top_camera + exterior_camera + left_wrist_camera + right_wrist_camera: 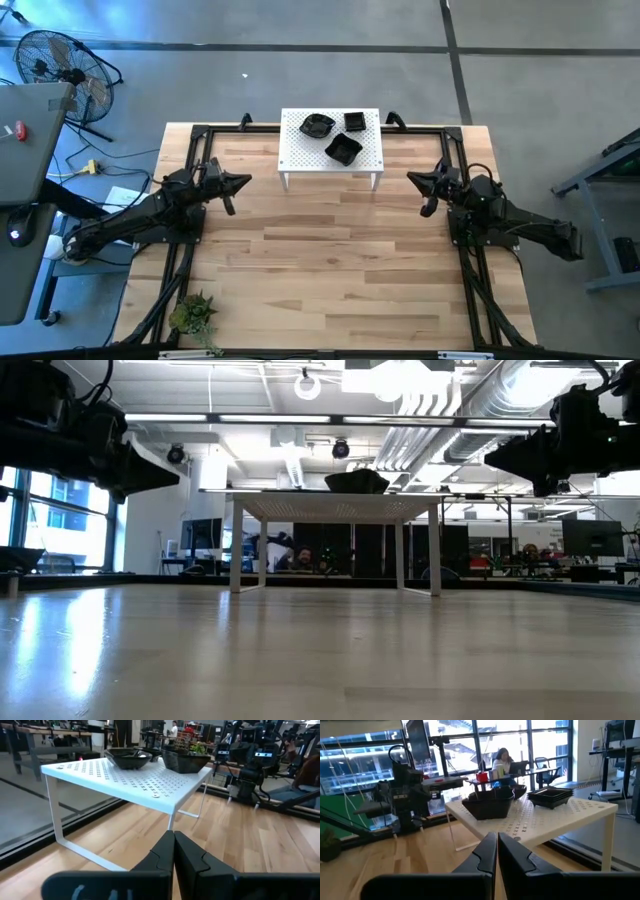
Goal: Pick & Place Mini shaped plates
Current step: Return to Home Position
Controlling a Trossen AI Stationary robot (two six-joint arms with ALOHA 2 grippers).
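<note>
On far-edge rack (300, 158): plates (344, 150); L arm (130, 225), R arm (520, 225) well apart.

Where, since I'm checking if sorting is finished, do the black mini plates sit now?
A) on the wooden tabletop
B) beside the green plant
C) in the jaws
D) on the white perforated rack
D: the black mini plates rest in three groups atop the white perforated rack.

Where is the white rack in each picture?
High view: white rack top centre of the table.
Low view: rack mid-picture, side-on, legs on the table.
Left wrist view: rack close ahead, corner toward camera.
Right wrist view: rack ahead, its top surface showing.
Shared landmark: black plates on top.
</note>
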